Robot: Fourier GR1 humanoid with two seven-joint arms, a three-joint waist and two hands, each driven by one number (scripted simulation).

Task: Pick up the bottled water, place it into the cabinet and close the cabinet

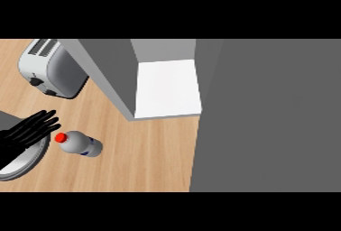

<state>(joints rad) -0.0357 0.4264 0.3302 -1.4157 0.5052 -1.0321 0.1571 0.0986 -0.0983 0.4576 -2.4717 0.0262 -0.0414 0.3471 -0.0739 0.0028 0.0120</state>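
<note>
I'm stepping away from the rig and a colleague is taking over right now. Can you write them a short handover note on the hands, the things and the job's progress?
Left hand: open, fingers straight, at the view's left edge over a grey plate, holding nothing.
Right hand: not in view.
Bottled water: on the wooden counter, red cap towards the left hand, just right of its fingertips; not gripped.
Cabinet: open, white inside showing, nothing in it that can be seen.
A toaster stands at the far left, apart from the job.
Done: nothing yet.
Left: pick up the bottle, set it in the cabinet, close the cabinet.
</note>
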